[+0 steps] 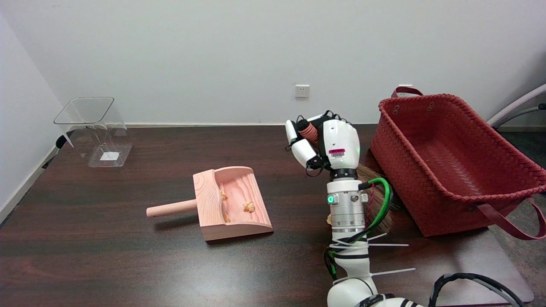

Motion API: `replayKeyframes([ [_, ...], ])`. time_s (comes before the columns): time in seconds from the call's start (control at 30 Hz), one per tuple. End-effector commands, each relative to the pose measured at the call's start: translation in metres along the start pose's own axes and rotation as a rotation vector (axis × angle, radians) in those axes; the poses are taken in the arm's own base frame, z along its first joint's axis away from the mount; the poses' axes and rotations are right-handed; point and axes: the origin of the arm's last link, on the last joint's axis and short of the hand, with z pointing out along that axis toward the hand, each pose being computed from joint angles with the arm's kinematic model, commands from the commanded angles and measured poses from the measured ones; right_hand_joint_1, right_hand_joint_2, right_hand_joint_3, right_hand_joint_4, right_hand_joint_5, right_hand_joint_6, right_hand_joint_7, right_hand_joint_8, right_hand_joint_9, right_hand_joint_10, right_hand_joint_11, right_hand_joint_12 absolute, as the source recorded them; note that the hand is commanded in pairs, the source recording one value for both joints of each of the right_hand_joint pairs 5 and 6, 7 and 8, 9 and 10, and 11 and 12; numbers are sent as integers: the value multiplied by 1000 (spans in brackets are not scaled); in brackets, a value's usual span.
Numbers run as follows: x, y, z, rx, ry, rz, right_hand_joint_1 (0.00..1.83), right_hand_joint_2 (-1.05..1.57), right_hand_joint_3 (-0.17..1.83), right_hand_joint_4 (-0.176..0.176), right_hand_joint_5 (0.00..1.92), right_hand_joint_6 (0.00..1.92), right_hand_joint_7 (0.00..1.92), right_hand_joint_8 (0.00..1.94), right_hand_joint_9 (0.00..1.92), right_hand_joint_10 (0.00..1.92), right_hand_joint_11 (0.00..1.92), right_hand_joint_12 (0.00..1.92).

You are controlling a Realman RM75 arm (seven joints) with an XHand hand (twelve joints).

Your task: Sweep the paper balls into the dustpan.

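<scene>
A pale wooden dustpan [209, 194] lies in the middle of the dark table, handle pointing left, mouth facing right. Three small tan paper balls [248, 207] sit inside it. Another paper ball [329, 220] peeks out on the table beside my right wrist, mostly hidden by the arm. My right hand [326, 143] is right of the dustpan and grips the reddish-brown handle of a small broom [308, 132]. The broom's brown bristles [375, 194] hang down behind the wrist, touching the table next to the basket.
A large red woven basket [452, 123] stands at the right, close to the broom bristles. A clear plastic bin [94, 130] sits at the back left corner. Dark table surface spreads in front of the dustpan.
</scene>
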Motion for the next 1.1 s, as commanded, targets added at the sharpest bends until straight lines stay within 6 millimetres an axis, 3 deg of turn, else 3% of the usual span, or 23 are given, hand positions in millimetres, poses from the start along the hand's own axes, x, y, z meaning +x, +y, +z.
replayKeyframes([
  [0.03, -32, 12, -15, -70, -10, 78, 770, 1571, 253, 0, 1920, 1920, 1920, 1920, 1920, 1920, 1920, 1920],
  [0.4, -46, 0, -21, -125, 31, 214, 762, 1571, 132, 0, 1920, 1920, 1920, 1920, 1920, 1920, 1920, 1920],
  [0.83, -48, -16, -4, -132, 96, 418, 748, 1571, 73, 0, 1920, 1920, 1920, 1920, 1920, 1920, 1920, 1920],
  [1.07, -68, -16, -12, -193, 51, 547, 726, 1571, 70, 0, 1920, 1920, 1920, 1920, 1920, 1920, 1920, 1920],
  [1.1, -65, -51, -10, -140, 97, 694, 724, 1571, 66, 0, 1920, 1920, 1920, 1920, 1920, 1920, 1920, 1920],
])
